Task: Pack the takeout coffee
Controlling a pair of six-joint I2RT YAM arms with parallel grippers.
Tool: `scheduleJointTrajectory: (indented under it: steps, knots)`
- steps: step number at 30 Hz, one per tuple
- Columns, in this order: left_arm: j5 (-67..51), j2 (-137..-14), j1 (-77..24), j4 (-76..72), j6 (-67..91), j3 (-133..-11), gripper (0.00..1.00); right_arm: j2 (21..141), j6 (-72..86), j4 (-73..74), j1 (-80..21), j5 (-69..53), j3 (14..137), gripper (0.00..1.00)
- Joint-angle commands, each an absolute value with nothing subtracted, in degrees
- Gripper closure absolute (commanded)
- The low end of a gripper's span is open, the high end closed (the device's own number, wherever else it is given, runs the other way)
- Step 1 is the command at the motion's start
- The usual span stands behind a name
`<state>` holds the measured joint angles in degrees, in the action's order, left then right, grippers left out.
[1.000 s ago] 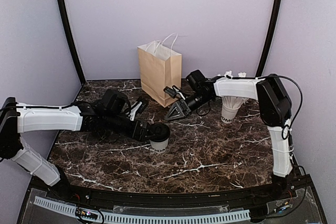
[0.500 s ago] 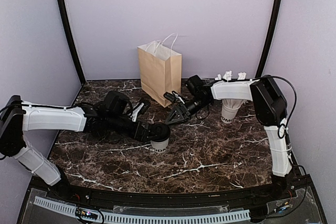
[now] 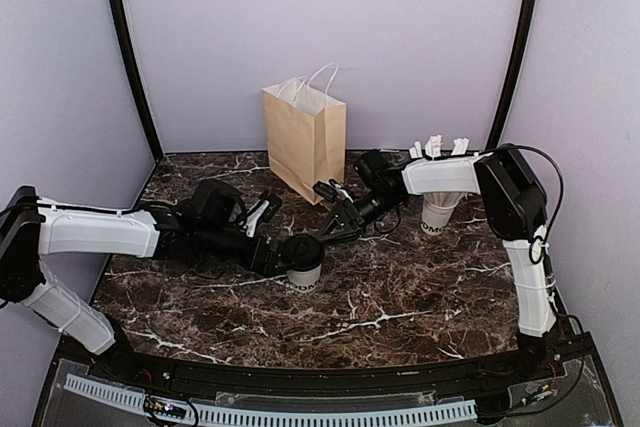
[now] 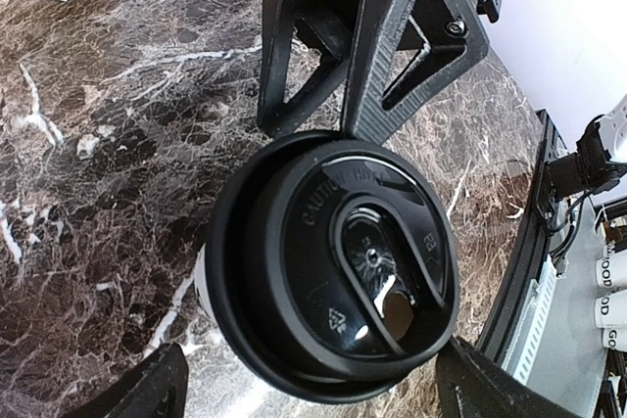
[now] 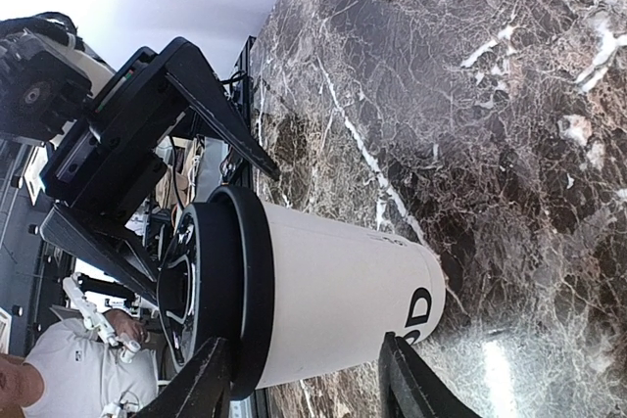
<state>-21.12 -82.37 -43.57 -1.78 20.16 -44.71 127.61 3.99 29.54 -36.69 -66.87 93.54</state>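
**Black-lidded cup upright between two end effectors**

White paper with dark lettering near the base, the takeout coffee stands upright on the dark marble desk, left of centre and nearer the front edge than the back wall. Its round black lid is seated on the rim.

The left end effector reaches in from the left at lid height. Its fingers are spread wide, one on each side of the lid. Whether the pads touch the rim cannot be told.

The right end effector comes in low from the back right, just beside the cup on the side away from the left one. Its fingers stand apart and grip nothing, with the tips close against the lid's edge in the left wrist view.

Behind the cup, near the back wall, a brown paper bag with white handles stands upright. Well to the right is a second white cup holding wrapped straws, partly hidden by the right arm.
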Motion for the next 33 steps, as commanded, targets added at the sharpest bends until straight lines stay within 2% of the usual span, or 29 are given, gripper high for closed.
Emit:
scheduleJointTrajectory:
  steps: [1, 13, 22, 33]
  knots:
    - [-20.27, -83.63, -42.79, -3.58, 20.17, -43.69, 0.10, 127.53, 4.48, 28.26, -36.68, -67.30, 92.41, 0.48]
    - [-21.97, -92.29, -38.69, -0.51, 24.86, -42.51, 0.19, 130.38, 3.81, 30.20, -38.24, -63.60, 92.51, 0.48]
    - [-33.15, -97.35, -34.07, -11.26, 36.92, -34.78, 0.29, 133.50, 4.24, 32.10, -38.47, -58.21, 92.64, 0.48]
    - [-37.22, -108.88, -33.24, -18.33, 45.80, -33.10, 0.40, 138.07, 5.12, 36.66, -39.49, -46.27, 93.10, 0.48]
